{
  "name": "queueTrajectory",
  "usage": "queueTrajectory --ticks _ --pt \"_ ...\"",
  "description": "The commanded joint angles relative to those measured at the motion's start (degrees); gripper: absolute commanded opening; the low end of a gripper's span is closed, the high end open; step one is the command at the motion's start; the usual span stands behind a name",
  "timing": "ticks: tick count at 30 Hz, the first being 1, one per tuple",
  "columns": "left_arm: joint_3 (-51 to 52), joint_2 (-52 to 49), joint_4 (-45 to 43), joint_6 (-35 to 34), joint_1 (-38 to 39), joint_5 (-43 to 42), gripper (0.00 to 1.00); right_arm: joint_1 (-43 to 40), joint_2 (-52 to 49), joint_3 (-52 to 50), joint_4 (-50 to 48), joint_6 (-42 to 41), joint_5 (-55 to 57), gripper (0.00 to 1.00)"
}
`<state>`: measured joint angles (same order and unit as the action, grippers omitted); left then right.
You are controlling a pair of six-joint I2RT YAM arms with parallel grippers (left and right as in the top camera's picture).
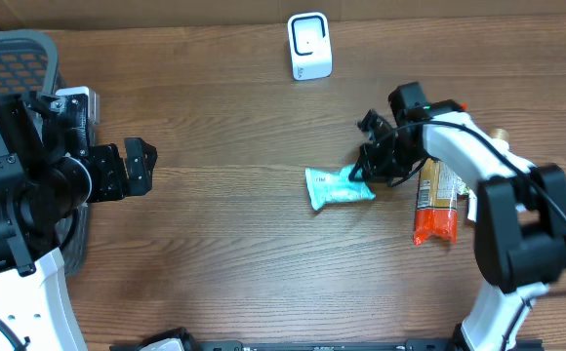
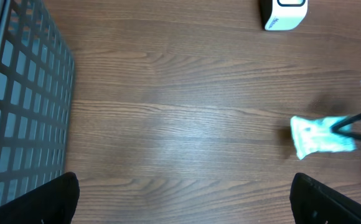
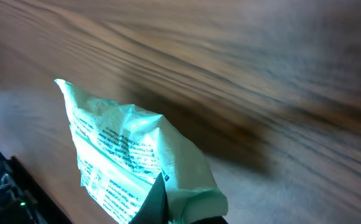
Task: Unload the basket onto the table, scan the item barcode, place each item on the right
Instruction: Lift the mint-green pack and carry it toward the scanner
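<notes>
Clamped shut on the right end of the teal packet (image 3: 127, 152) at the right gripper (image 1: 365, 173). Covered in small dark print, too blurred to read. Lies mid-table (image 1: 234, 263), left of an orange pouch (image 1: 435, 207) that is half hidden under the arm. Spread wide and empty at the left gripper (image 1: 139, 168), beside a grey basket (image 1: 10, 54) cut off by the frame edge. Farthest back, a white scanner (image 1: 309, 46), its markings illegible.

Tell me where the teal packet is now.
In the overhead view the packet is right of centre, its right end pinched in the right gripper, below the white scanner and left of an orange bag.
</notes>
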<state>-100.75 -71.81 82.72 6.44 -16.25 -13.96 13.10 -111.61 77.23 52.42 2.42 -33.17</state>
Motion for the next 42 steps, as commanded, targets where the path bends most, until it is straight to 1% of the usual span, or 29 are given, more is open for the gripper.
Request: queueTrajectory --ticks 1,6,12,15,19,29,37,42 --pt "0.22 -0.2 -0.07 1.07 -0.24 -0.52 0.99 -0.22 9.79 2.78 -0.44 1.09 -1.4 0.04" --pt "0.22 -0.2 -0.07 1.07 -0.24 -0.5 0.99 -0.22 17.09 2.78 -1.22 0.26 -0.74 0.04" --pt "0.22 -0.2 -0.07 1.07 -0.24 -0.52 1.0 -0.22 25.97 2.78 -2.89 -6.75 5.35 0.04" --pt "0.22 -0.2 -0.07 1.07 -0.22 -0.52 1.0 -0.22 29.51 2.78 -2.93 -8.76 7.93 0.04" --pt "0.22 -0.2 -0.07 1.07 -0.24 -0.52 0.99 -0.22 32.79 2.8 -2.32 -10.14 8.28 0.04" --pt "0.22 -0.2 -0.07 1.07 -0.22 -0.52 0.99 -0.22 34.38 2.97 0.81 -10.14 8.28 0.04" --pt "0.22 -0.2 -0.07 1.07 -0.22 -0.52 0.99 -0.22 34.36 7.43 5.86 -9.9 8.31 0.04" --pt "0.22 -0.2 -0.09 1.07 -0.22 -0.52 0.99 -0.22 34.36 8.41 6.64 -9.9 8.31 0.04"
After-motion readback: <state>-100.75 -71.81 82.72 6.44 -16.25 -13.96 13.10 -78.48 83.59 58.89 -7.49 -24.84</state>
